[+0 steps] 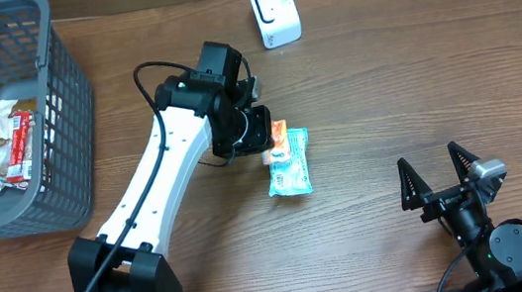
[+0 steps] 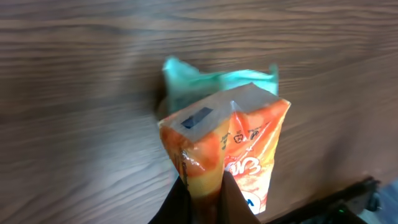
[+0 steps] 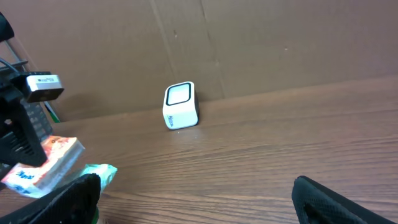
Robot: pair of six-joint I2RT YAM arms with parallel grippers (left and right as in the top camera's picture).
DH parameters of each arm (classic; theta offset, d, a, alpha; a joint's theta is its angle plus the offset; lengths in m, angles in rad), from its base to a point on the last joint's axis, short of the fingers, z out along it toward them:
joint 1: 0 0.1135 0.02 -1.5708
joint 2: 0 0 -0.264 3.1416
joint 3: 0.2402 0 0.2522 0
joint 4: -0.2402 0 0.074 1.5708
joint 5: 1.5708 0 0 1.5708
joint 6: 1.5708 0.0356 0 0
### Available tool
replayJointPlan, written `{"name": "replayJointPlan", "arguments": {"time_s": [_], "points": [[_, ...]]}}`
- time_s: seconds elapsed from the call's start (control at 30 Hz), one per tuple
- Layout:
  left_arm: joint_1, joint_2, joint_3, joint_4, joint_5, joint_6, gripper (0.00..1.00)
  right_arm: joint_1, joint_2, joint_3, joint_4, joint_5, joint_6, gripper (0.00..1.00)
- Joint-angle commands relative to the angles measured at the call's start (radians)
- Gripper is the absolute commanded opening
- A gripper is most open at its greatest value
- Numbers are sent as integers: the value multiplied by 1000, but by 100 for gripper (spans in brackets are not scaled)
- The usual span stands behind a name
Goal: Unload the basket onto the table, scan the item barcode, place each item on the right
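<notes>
Overhead: left gripper (image 1: 262,134) is clamped on the orange pack (image 1: 278,136) mid-table, over the far end of the teal pack (image 1: 289,164), which lies flat with its long axis running near-to-far. Scanner (image 1: 274,12) sits up-table from the held pack, almost straight ahead, well apart. Left arm is clearly the nearer one. Right gripper (image 1: 437,182) sits at the near right, jaws spread wide, holding nothing. Left wrist: fingers (image 2: 186,202) pinch the orange pack's near end, and the pack runs straight out along the gripper axis. The teal pack is just past it; I can't tell if they touch. I can't make out a barcode on the face showing. Right wrist: scanner (image 3: 181,106) is at the back by the cardboard wall, window facing the arms, with the orange pack far left and nearer the camera. My read: next move is carrying the pack away from the teal one and letting it go.
</notes>
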Motion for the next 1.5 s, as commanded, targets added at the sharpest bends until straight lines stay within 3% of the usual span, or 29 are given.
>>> {"name": "replayJointPlan", "arguments": {"time_s": [0.0,0.3,0.63,0.93,1.47], "points": [[13,-11,55,-47,-166,20,4,-3,-5,-10,4,-2,-5,100],[27,-10,90,-148,-527,2,4,-3,-5,-10,4,-2,-5,100],[-23,-1,-59,-123,-838,-212,4,-3,-5,-10,4,-2,-5,100],[-36,24,-268,109,-862,-225,4,-3,-5,-10,4,-2,-5,100],[-88,29,-375,260,-1040,-224,4,-3,-5,-10,4,-2,-5,100]]}}
